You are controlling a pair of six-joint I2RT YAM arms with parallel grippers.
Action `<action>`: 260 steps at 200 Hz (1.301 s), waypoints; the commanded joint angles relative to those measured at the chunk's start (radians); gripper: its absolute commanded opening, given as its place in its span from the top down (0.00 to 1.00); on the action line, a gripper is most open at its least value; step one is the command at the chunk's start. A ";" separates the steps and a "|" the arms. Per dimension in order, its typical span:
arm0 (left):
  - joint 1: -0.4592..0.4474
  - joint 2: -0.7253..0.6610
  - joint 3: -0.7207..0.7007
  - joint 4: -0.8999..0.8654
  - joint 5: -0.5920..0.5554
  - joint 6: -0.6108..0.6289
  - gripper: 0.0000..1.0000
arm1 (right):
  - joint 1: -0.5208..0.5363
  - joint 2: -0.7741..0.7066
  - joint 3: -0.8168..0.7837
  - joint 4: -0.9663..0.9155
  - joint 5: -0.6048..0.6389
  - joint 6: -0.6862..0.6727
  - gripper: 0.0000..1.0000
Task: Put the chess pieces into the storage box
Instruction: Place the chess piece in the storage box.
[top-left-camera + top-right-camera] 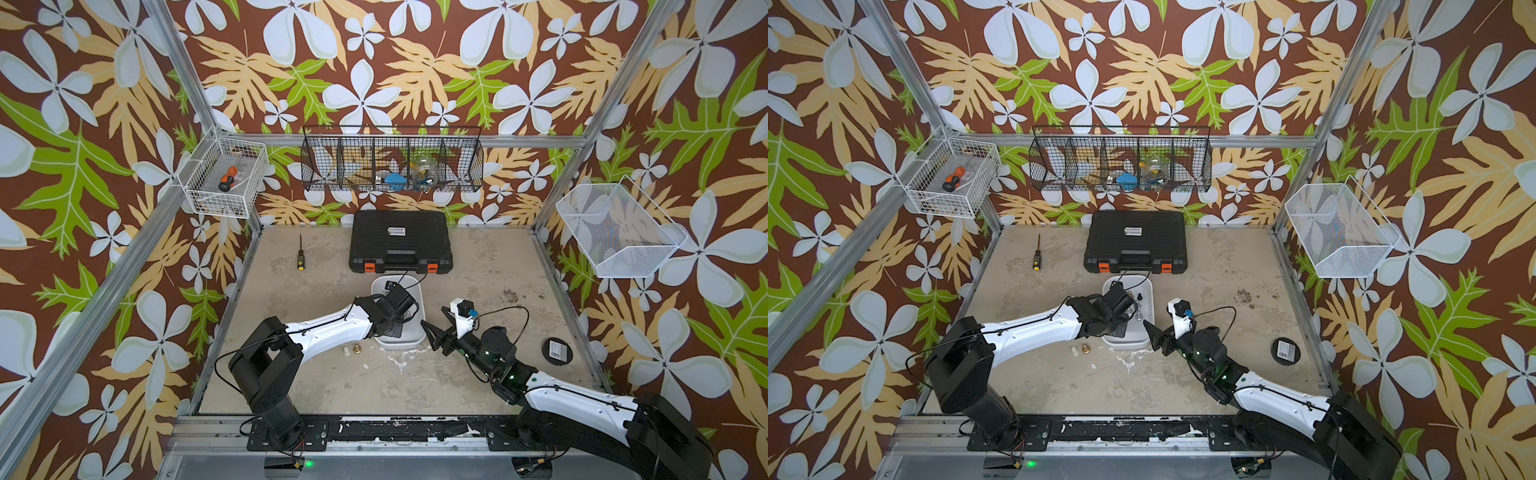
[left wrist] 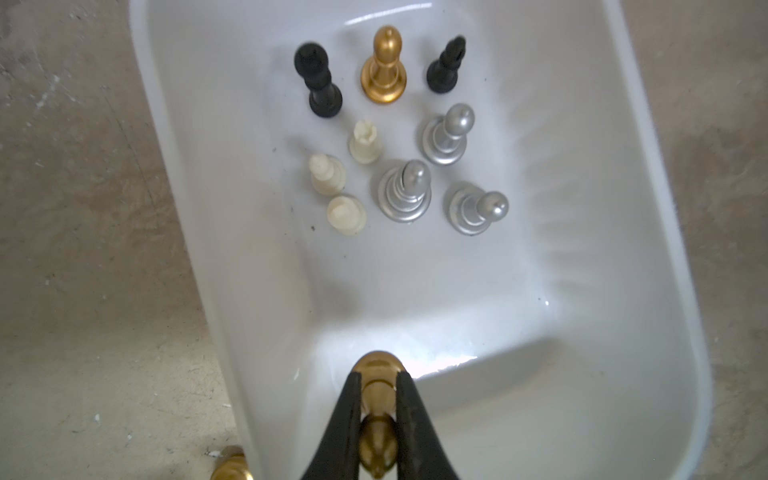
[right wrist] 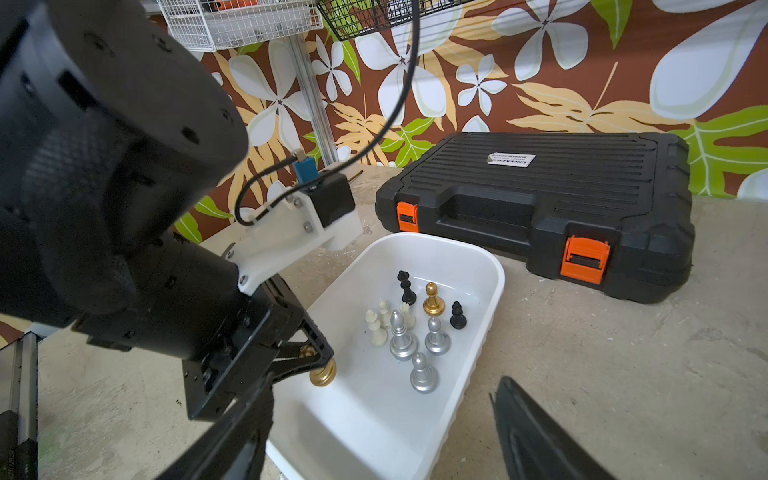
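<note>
The left arm (image 1: 328,326), a white shell with black joints, reaches forward and toward the middle, and its wrist is bent downward. The black two-finger left gripper (image 2: 377,380) points down. Its fingers (image 2: 347,415) are pressed tightly on the thin neck of a small gold chess piece (image 2: 377,365), which hangs with its base down. The right arm (image 1: 582,395), of the same build, also stretches toward the middle. The right gripper (image 1: 432,315) has its jaws spread wide and holds nothing.

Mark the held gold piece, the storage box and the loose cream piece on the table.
held gold piece (image 2: 376,397), left wrist view, its stem
storage box (image 3: 374,428), right wrist view, bare floor
loose cream piece (image 1: 345,352), in a top view, its body
</note>
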 commanded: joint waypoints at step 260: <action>0.069 0.163 0.061 0.043 0.042 0.030 0.85 | -0.001 0.071 -0.043 0.162 0.085 -0.046 0.18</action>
